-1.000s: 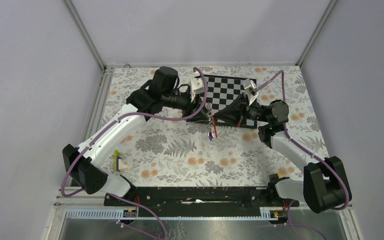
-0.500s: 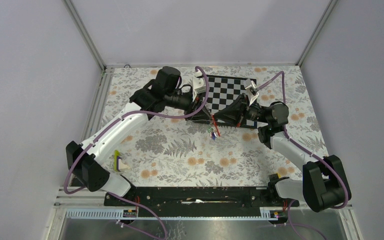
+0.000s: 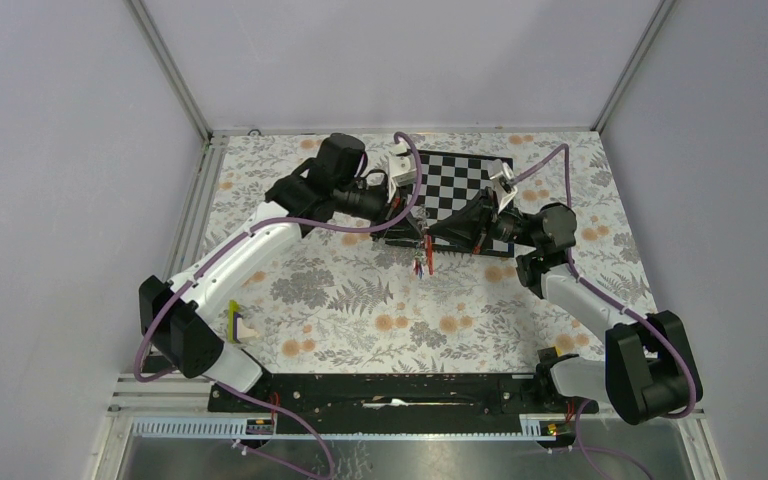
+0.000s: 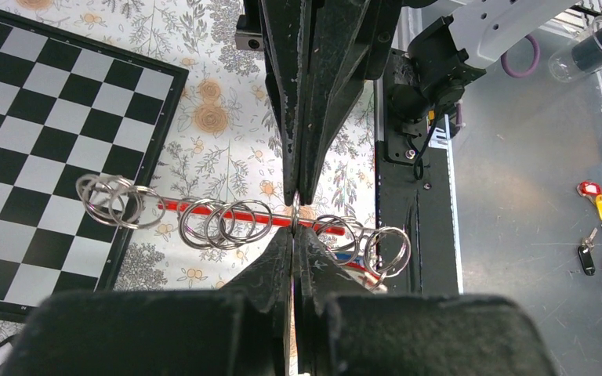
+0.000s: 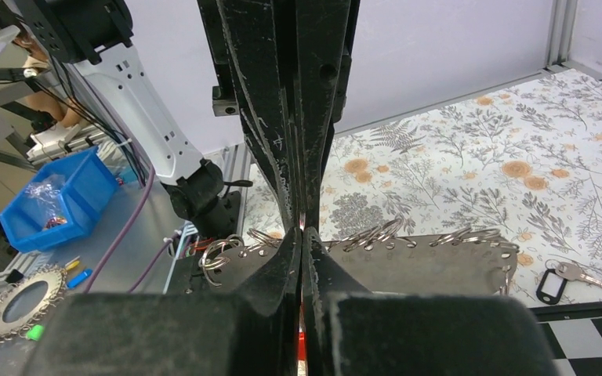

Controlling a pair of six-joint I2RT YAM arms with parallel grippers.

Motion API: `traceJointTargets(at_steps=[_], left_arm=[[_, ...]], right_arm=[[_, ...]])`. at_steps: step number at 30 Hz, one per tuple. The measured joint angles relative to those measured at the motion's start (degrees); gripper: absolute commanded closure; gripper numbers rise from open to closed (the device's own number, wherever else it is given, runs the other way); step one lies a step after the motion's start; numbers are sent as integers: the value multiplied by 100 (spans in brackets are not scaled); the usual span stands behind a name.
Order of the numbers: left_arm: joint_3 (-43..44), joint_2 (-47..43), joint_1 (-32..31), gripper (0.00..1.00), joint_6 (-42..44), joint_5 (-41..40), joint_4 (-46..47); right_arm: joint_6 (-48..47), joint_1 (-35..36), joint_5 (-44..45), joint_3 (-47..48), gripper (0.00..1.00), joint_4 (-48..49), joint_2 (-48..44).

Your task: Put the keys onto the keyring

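Judging by their look, the keys (image 3: 419, 266) are light, hard little things with slick plastic tags. They dangle in a small coloured cluster at the middle of the top view, just under where the two arms meet, over the floral tabletop (image 3: 360, 300). The split rings (image 4: 227, 222) strung along a red strip (image 4: 174, 205) across the middle of the left wrist view are probably stiff, springy wire that rolls in a pinch, so a flat hold across the coil seems safest, with each key taken by its tag. The left tool (image 4: 294, 223) is pressed together on that line of rings, though whether it grips wire or strip is unclear. The right tool (image 5: 302, 231) is likewise closed tight.
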Motion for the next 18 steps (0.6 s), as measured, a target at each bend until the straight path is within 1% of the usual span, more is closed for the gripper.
traceJointTargets(at_steps=[2,4,7,9,12,15,18], left_arm=[[0,15,0,100,0,-2,-31],[0,26,0,100,2,-13,-90],[2,26,-20,100,116,-63,-197],[24,26,-50,100,240,-129,-289],[105,26,-131,100,503,-343,-557],[188,26,-245,100,745,-584,-841],[291,52,-356,100,925,-780,-1064]], right_arm=[[-177,0,2,0,96,-164,-17],[-361,0,2,0,90,-328,-28],[-662,7,4,0,76,-625,-61],[-890,4,2,0,70,-866,-70],[-1292,4,-4,0,63,-1329,-76],[-1646,4,-24,15,52,-1733,-81],[-1908,4,-96,31,46,-2017,-90]])
